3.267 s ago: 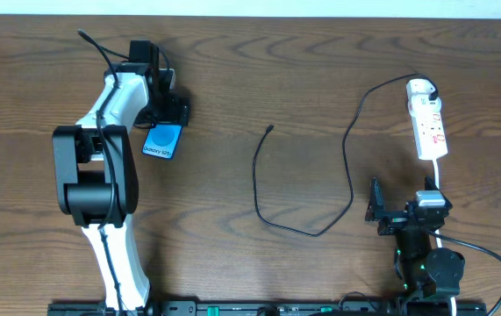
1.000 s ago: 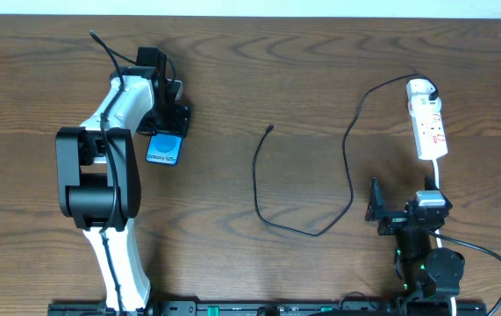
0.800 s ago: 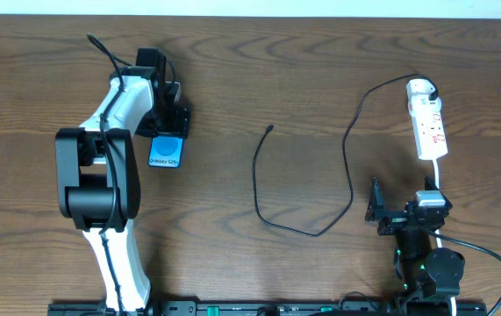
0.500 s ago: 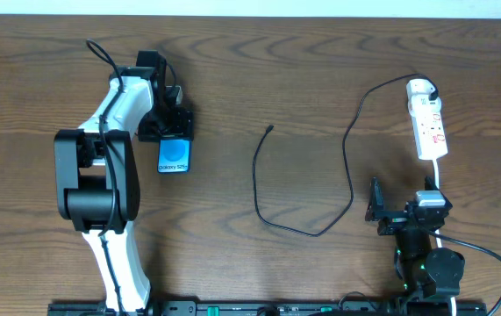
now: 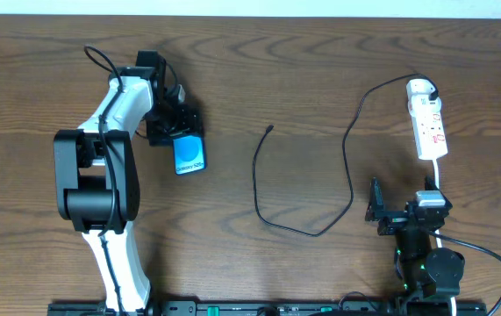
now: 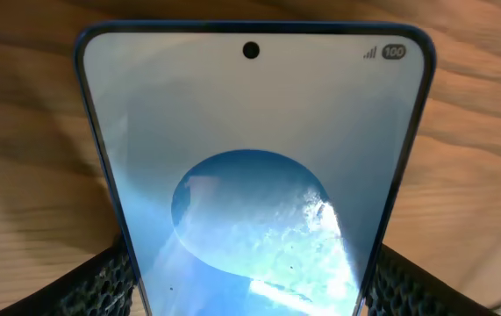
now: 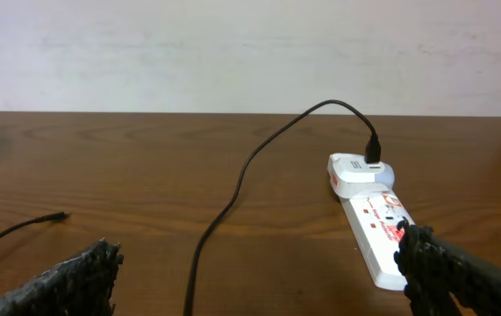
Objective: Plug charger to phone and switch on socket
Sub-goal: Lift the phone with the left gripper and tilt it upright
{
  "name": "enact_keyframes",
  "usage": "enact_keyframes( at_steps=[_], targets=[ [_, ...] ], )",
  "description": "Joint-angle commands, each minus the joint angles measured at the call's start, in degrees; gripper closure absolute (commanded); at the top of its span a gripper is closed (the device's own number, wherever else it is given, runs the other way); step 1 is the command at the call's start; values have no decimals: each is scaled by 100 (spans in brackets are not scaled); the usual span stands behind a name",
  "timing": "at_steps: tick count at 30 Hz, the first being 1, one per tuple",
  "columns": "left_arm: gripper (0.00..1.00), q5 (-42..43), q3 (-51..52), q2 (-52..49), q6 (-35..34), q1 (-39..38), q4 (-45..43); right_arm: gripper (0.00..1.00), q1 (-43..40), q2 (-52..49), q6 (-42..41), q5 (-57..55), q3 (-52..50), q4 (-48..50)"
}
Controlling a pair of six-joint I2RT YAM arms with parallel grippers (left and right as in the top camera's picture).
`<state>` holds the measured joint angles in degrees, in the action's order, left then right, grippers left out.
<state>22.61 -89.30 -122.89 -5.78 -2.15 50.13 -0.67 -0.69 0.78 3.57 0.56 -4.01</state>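
Note:
My left gripper (image 5: 176, 133) is shut on the phone (image 5: 189, 155), a slim phone with a bright blue screen, held by its two long edges at the left of the table. In the left wrist view the phone (image 6: 254, 167) fills the frame, with a black finger (image 6: 101, 285) against each side. The charger's black cable (image 5: 257, 180) loops across the middle, its plug tip (image 5: 270, 129) lying free and its other end in the white adapter (image 5: 419, 88). The adapter sits in the white socket (image 5: 431, 130) at the far right. My right gripper (image 5: 405, 209) stands open below the socket, holding nothing.
The right wrist view shows the socket (image 7: 375, 230), the adapter (image 7: 355, 171), the cable (image 7: 232, 197) and its plug tip (image 7: 57, 216) ahead of my open right gripper (image 7: 268, 281). A white cord (image 5: 435, 175) runs from the socket toward the right arm.
The left gripper has swung the phone to the right and turned it, so its free end now points toward the table's near edge. The right arm and the cable have not moved.

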Motion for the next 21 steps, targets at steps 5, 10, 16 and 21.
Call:
enact_keyframes(
  at_steps=[5, 10, 16, 21],
  targets=[
    [22, 553, 37, 247, -442, -28, 24, 1, 39, 35, 59, -44, -24, -4],
    [24, 826, 37, 247, -767, -28, 22, 1, 39, 35, 59, -44, -24, -4],
    [26, 1154, 37, 247, -817, -28, 37, 1, 39, 35, 59, -44, -24, -4],
    [27, 1150, 37, 247, -1174, -28, 46, 1, 39, 35, 59, -44, -24, -4]
  ],
)
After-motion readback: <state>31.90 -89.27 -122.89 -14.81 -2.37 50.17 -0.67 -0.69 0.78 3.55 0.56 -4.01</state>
